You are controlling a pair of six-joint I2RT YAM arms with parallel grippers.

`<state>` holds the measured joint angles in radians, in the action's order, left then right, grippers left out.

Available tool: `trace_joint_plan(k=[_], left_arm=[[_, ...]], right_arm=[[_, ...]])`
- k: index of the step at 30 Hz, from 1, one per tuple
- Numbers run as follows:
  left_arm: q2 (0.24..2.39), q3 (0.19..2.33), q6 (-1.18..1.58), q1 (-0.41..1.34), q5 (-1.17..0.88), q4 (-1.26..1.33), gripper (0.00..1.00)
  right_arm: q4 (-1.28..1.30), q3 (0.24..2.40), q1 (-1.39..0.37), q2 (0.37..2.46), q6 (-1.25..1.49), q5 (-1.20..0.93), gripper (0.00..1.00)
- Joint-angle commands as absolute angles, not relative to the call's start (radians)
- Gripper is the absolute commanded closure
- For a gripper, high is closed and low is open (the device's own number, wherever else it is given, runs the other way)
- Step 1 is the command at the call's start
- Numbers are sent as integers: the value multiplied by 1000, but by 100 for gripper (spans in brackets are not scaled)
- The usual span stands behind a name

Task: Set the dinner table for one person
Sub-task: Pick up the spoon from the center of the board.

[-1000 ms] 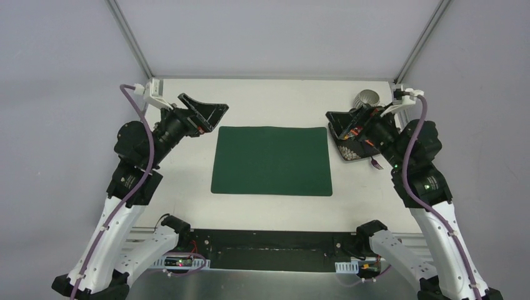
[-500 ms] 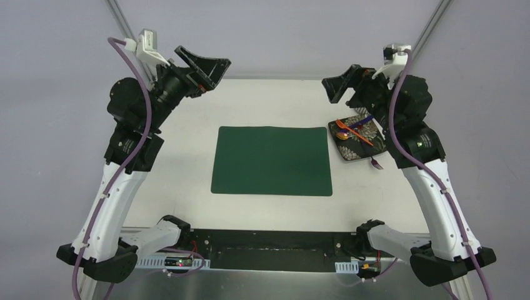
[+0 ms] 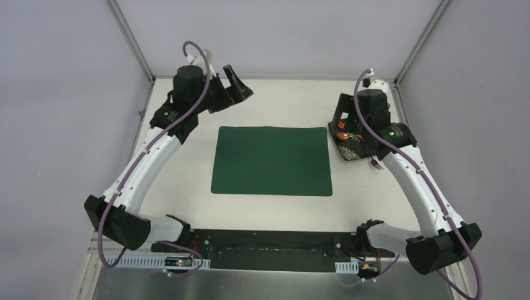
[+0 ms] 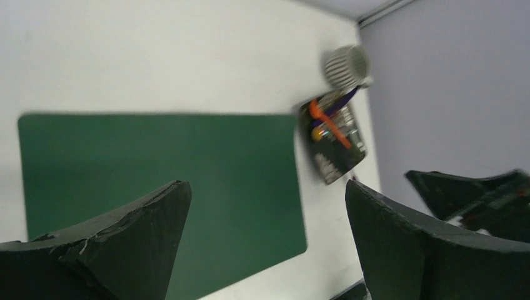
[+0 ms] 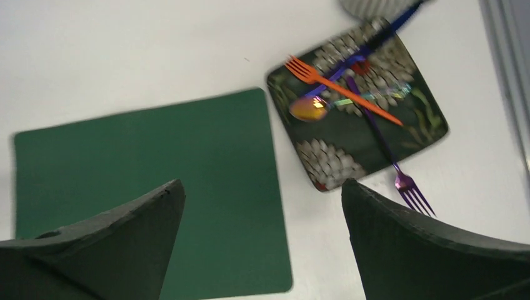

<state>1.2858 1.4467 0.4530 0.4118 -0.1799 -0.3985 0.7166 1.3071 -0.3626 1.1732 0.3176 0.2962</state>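
The white dinner table [image 3: 187, 169] carries a dark green placemat [image 3: 272, 160] in its middle. A dark patterned square plate [image 5: 362, 106] lies right of the mat. On it are an orange fork [image 5: 340, 87], a shiny spoon [image 5: 309, 109] and a blue utensil [image 5: 387, 31]; a purple fork [image 5: 400, 172] pokes off its near edge. A ribbed grey cup [image 4: 345, 62] stands behind the plate. My left gripper [image 3: 236, 90] is open and empty above the table's back left. My right gripper [image 3: 342, 122] is open and empty above the plate's left edge.
Aluminium frame posts [image 3: 128, 37] rise at the table's back corners, with grey walls behind them. In the top view my right arm hides the cup and most of the plate [image 3: 355, 153]. The placemat also shows in the left wrist view [image 4: 156, 169] and in the right wrist view [image 5: 144, 194].
Both arms have stretched forward over the table. My left gripper swung right along the back edge. My right gripper rose, then came down over the plate. Both stayed open.
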Motion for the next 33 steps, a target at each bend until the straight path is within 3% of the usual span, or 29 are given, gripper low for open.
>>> trace_joint_plan(k=[1, 6, 10, 15, 16, 30, 33], left_arm=[[1315, 1352, 423, 417, -171, -457, 1], [1290, 1263, 415, 424, -97, -451, 1], [1268, 1199, 427, 442, -61, -439, 1], [1274, 1181, 422, 492, 6, -441, 1], [1274, 1183, 418, 508, 31, -441, 1], [1455, 1303, 380, 604, 85, -497, 1], [1502, 1338, 370, 604, 88, -517, 10]], right_arm=[[781, 1262, -347, 1149, 368, 484, 1], [813, 1257, -299, 1201, 390, 568, 6], [819, 1284, -248, 1268, 388, 504, 12], [833, 1362, -195, 1343, 349, 452, 40], [834, 1376, -182, 1355, 351, 437, 42], [786, 1574, -5, 1609, 408, 272, 44], [783, 1612, 52, 1683, 420, 189, 46]])
